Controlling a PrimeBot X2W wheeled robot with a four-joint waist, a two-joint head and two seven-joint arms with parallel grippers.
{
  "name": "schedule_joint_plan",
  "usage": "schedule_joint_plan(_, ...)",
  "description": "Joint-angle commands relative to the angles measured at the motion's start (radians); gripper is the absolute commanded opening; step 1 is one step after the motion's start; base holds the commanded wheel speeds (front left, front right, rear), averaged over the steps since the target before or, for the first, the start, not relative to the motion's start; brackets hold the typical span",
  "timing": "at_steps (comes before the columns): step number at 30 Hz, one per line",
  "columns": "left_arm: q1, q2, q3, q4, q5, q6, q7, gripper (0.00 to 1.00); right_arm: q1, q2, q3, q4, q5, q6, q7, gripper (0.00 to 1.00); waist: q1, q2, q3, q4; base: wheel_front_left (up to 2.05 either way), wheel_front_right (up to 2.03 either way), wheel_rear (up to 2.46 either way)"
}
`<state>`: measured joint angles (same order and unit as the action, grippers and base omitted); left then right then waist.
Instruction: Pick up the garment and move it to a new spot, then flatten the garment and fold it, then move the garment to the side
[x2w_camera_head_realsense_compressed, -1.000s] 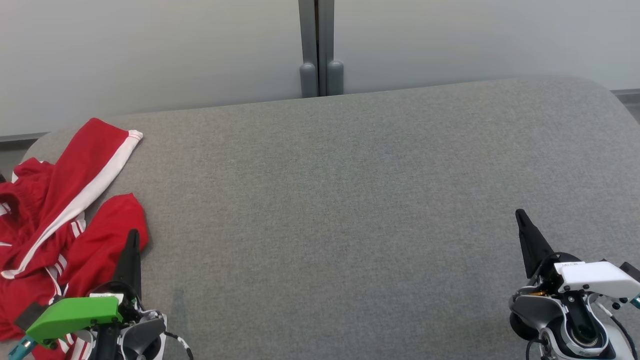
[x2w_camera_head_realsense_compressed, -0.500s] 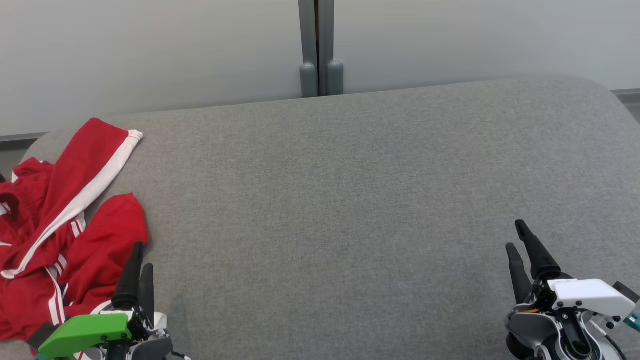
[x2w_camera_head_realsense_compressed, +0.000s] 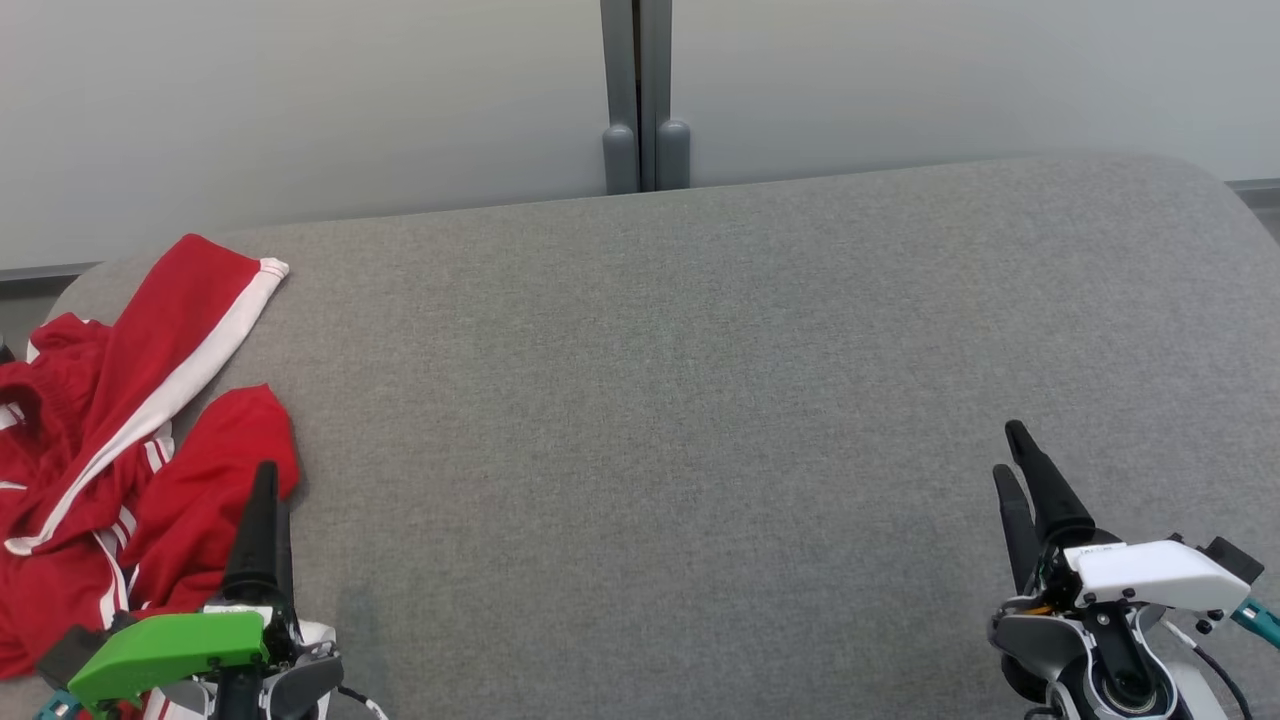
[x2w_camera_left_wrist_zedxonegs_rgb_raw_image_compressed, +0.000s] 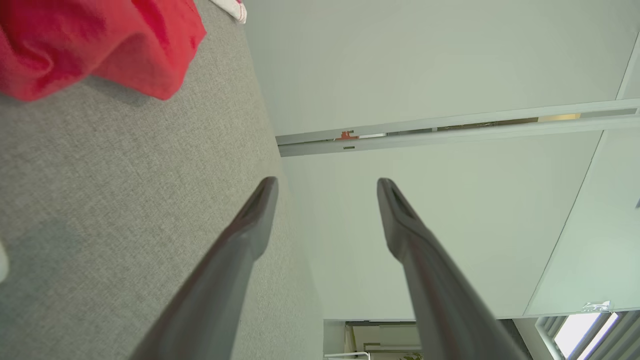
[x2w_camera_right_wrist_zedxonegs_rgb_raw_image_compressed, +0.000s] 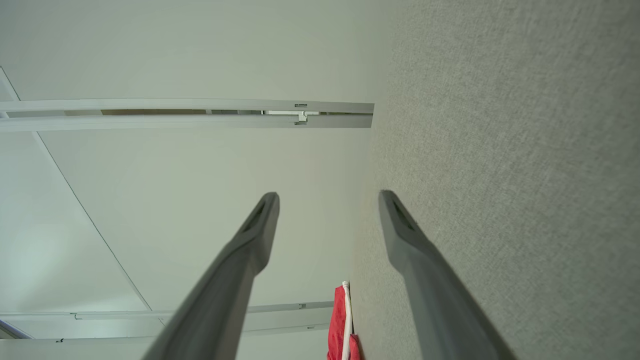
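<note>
A crumpled red, white-striped garment (x2w_camera_head_realsense_compressed: 90, 440) is laid at the left edge of the grey table (x2w_camera_head_realsense_compressed: 700, 350). The left gripper (x2w_camera_left_wrist_zedxonegs_rgb_raw_image_compressed: 326, 182) and right gripper (x2w_camera_right_wrist_zedxonegs_rgb_raw_image_compressed: 328, 196) are held with fingers spread.

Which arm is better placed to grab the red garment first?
Left. The left end effector, open, sits right beside the crumpled red garment at the left end of the grey surface. The right end effector, also open, is far across on the opposite side.
</note>
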<state>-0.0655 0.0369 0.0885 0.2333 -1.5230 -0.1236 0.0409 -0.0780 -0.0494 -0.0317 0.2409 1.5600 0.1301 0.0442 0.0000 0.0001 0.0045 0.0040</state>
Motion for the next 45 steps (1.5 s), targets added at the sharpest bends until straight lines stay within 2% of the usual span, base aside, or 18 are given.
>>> schedule_joint_plan(1,-0.021,0.005,-0.003,-0.026,0.038,-0.004,-0.011,1.0,-0.033,-0.012,0.015,-0.029,-0.02,0.0,-0.013,1.0,0.0,-0.0001,0.0,0.0,0.0,0.0,0.0)
schedule_joint_plan(10,-0.024,0.006,-0.015,-0.05,0.207,-0.002,-0.049,1.0,-0.046,-0.022,0.06,-0.061,-0.124,0.0,-0.051,1.0,0.0,-0.0001,0.0,0.001,0.0,0.0,0.0)
schedule_joint_plan(18,-0.025,0.008,-0.042,-0.076,0.393,0.019,-0.079,1.0,-0.056,-0.031,0.104,-0.069,-0.256,0.0,-0.082,1.0,0.0,-0.0001,0.0,0.002,0.0,0.0,0.0)
schedule_joint_plan(32,-0.027,0.01,-0.081,-0.084,0.68,0.055,-0.127,1.0,-0.078,-0.049,0.161,-0.073,-0.54,0.001,-0.13,1.0,0.0,-0.0001,-0.002,0.005,0.0,0.0,0.0)
schedule_joint_plan(45,-0.019,0.012,-0.111,-0.087,0.912,0.066,-0.167,1.0,-0.086,-0.051,0.201,-0.058,-0.77,0.001,-0.17,1.0,0.0,-0.0001,-0.01,0.009,0.0,0.0,0.0)
